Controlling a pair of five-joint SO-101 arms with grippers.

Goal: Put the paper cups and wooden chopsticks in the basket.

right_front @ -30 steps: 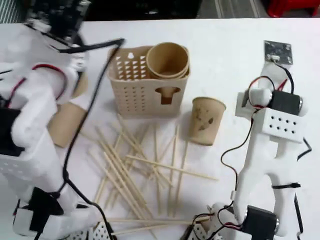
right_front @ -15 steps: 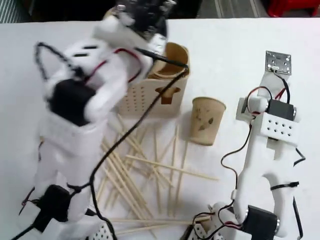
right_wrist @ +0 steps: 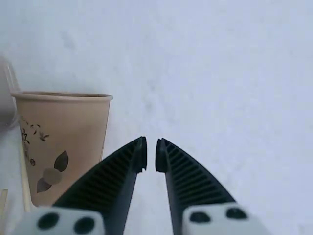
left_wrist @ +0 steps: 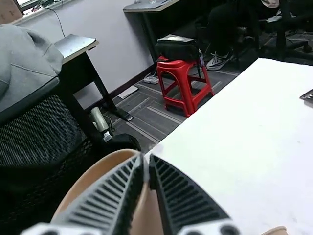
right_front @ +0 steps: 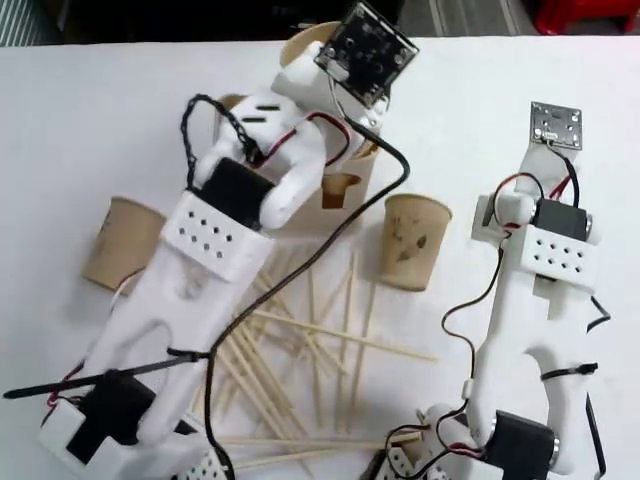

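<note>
Left gripper [left_wrist: 146, 164]: jaws drawn nearly together, with the thin wall of a held paper cup [left_wrist: 93, 174] pinched between them. In the high view this cup's rim [right_front: 300, 45] is seen raised near the table's far edge, just past the basket [right_front: 345, 190]. How high it is carried cannot be told.

The basket, pale and perforated, is largely covered by the left arm [right_front: 210, 240], which is stretched diagonally across it from the near left corner.

Right gripper [right_wrist: 150, 154]: jaws almost closed, a sliver of gap between the tips, nothing gripped. It is held over bare white table [right_wrist: 220, 73]. The right arm [right_front: 540, 290] is laid along the table's right side.

A paper cup [right_front: 412, 240], printed with leaves, is lying on its side on the table just right of the basket and apart from it. It is seen again in the right wrist view [right_wrist: 61, 142], beside the right gripper but not touched by it.

A third paper cup [right_front: 120, 240] is found lying on its side at the left, next to the left arm.

The wooden chopsticks [right_front: 315, 340] are scattered in a loose, crossed pile on the table in front of the basket, between the two arms, some partly covered by the left arm.

A red stool [left_wrist: 183, 81] is noted on the floor beyond the table.
</note>
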